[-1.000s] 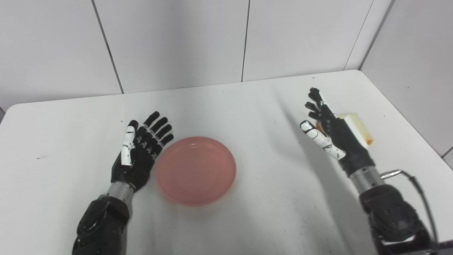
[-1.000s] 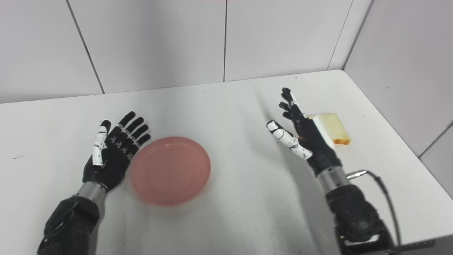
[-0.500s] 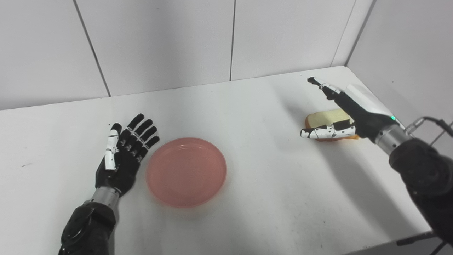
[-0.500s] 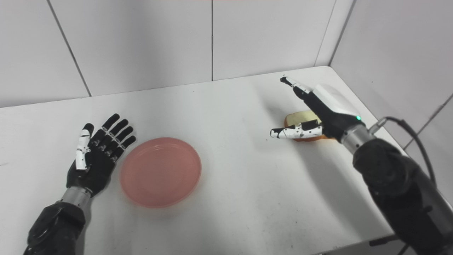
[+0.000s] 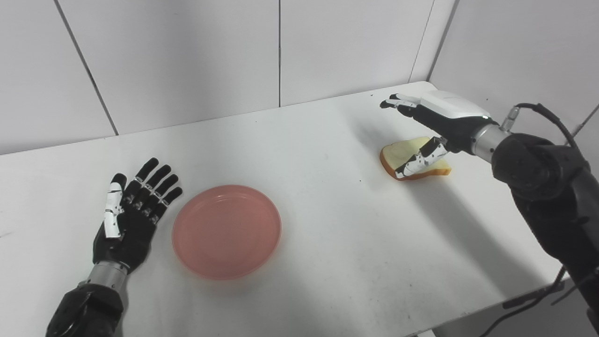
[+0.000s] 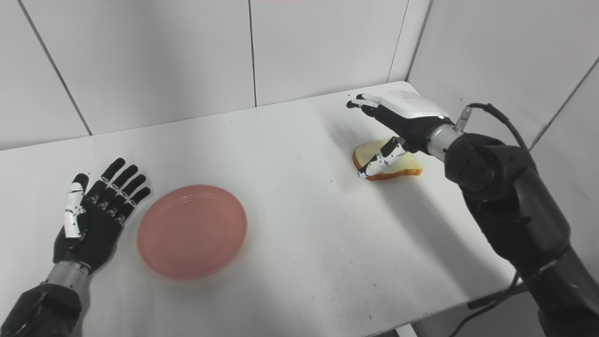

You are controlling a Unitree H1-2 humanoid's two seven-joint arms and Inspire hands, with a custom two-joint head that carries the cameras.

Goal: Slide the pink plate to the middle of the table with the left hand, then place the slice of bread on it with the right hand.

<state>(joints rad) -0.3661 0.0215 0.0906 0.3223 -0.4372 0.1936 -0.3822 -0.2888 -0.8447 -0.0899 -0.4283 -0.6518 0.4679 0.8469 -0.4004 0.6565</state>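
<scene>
Right hand (image 5: pixel 437 119) hangs over the slice of bread (image 5: pixel 414 159) near the table's (image 5: pixel 327 234) far right corner, fingers spread, thumb down in front, gripping nothing. Left hand (image 5: pixel 128 215) lies open, empty, beside the pink plate (image 5: pixel 226 231). No readable writing anywhere.

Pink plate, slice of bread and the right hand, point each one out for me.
pink plate (image 5: pixel 226 231), left eye view, bare middle of its inside.
slice of bread (image 5: pixel 398 152), left eye view, pale top face near its rounded end.
right hand (image 6: pixel 406 117), right eye view, back of the hand, above the bread.
</scene>
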